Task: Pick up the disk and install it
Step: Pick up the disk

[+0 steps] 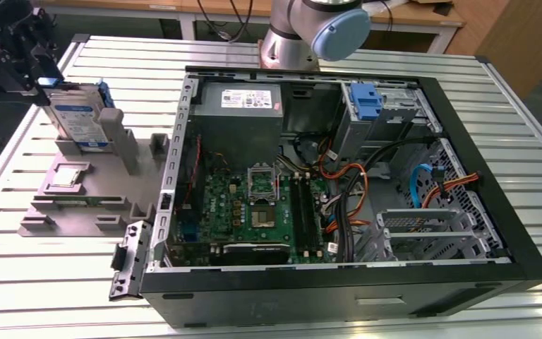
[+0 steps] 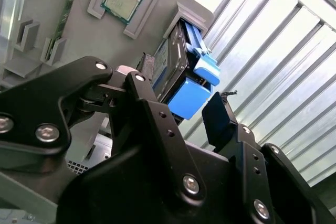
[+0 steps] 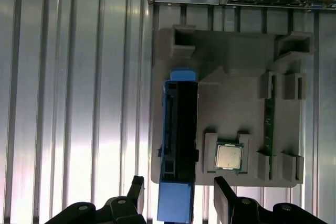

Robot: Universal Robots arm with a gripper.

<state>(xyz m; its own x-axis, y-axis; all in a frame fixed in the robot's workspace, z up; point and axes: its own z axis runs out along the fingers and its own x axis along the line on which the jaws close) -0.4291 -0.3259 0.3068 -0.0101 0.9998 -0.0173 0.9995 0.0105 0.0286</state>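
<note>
The disk (image 1: 76, 119) stands on edge in a slot of the grey holder (image 1: 82, 205), at the exterior view's left beside the open computer case (image 1: 459, 282). It is silver-grey with a white-and-blue label and a blue caddy frame. My gripper (image 1: 37, 70) hovers at the disk's upper end. In the first wrist view the gripper (image 3: 178, 195) is open, and its two black fingers (image 3: 134, 192) flank the blue end of the disk (image 3: 178, 129) with gaps on both sides. The second wrist view shows the gripper (image 2: 181, 114) astride the disk (image 2: 176, 64) in the same way.
A processor chip (image 3: 229, 157) and a memory stick (image 3: 269, 124) also sit in the holder. Inside the case are a motherboard (image 1: 252, 205), a grey power supply (image 1: 243, 102), loose cables (image 1: 356, 191), a blue-framed drive bay (image 1: 365, 99) and a metal cage (image 1: 431, 229). A slatted metal table (image 1: 45, 296) lies underneath.
</note>
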